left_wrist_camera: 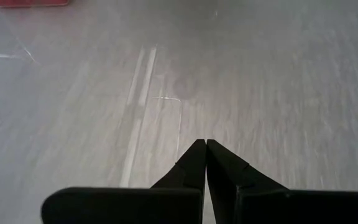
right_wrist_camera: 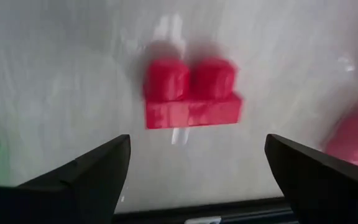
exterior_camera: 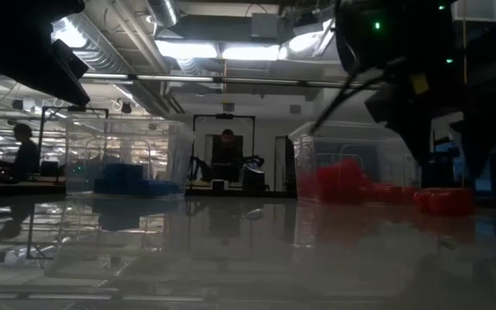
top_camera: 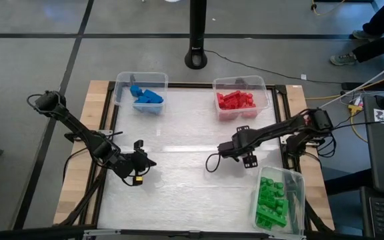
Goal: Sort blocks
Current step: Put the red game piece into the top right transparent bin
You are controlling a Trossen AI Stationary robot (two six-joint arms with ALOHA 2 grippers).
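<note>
A single red block (right_wrist_camera: pixel 191 93) lies flat on the table, studs showing; in the low view it is at the right (exterior_camera: pixel 442 201). My right gripper (right_wrist_camera: pixel 197 168) hangs over it, pointing steeply down. Its fingers are open, one on each side of the block, and touch nothing. In the high view this gripper (top_camera: pixel 227 150) is right of the table's middle and hides the block. My left gripper (left_wrist_camera: pixel 205 146) is shut and holds nothing. It waits above bare table at the near left (top_camera: pixel 139 162).
Three clear bins stand on the table. One with blue blocks (top_camera: pixel 141 93) is at the far left. One with red blocks (top_camera: pixel 240 99) is at the far right. One with green blocks (top_camera: pixel 279 200) is at the near right. People show in the room beyond.
</note>
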